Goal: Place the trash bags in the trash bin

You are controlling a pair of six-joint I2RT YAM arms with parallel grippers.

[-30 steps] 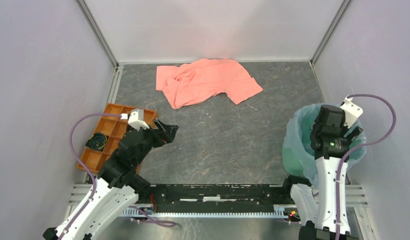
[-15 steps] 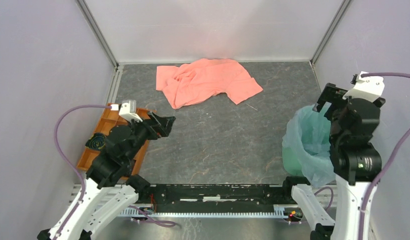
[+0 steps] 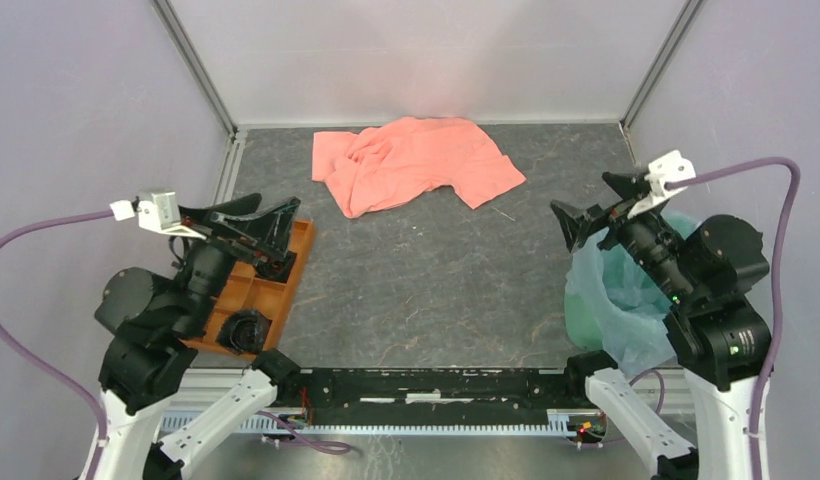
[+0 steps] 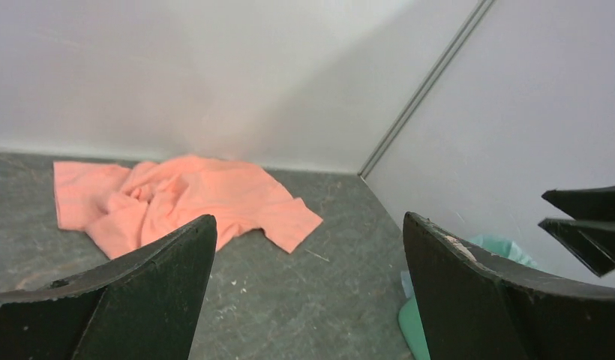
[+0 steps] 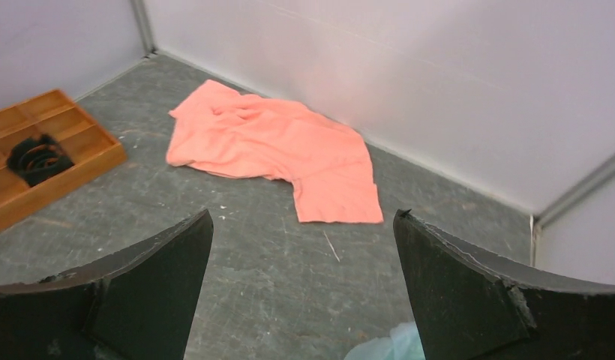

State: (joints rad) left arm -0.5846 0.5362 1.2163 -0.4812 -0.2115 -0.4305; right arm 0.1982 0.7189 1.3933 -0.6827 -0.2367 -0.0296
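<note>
The green trash bin [image 3: 586, 318] stands at the right edge of the table. The pale blue-grey trash bag [image 3: 614, 292] lies in it and is draped over its rim, hanging down the sides. My right gripper [image 3: 581, 193] is open and empty, raised above the bin's far left side and pointing toward the table's middle. My left gripper [image 3: 271, 205] is open and empty, raised over the orange tray. In the left wrist view the gripper [image 4: 308, 217] is open, with the bin [image 4: 413, 330] at lower right. In the right wrist view the gripper [image 5: 304, 214] is open, and the bag's edge [image 5: 387, 346] shows below.
A salmon-pink cloth [image 3: 411, 162] lies spread at the back middle, also in the wrist views [image 4: 177, 199] [image 5: 274, 146]. An orange compartmented tray [image 3: 276, 285] with a black coiled item [image 3: 246, 330] sits at the left. White walls close in the table on three sides.
The right gripper has lifted out of the bin and swung left, now pointing over the table. The left arm has risen and drawn back to the left. The bag stays in the bin.
</note>
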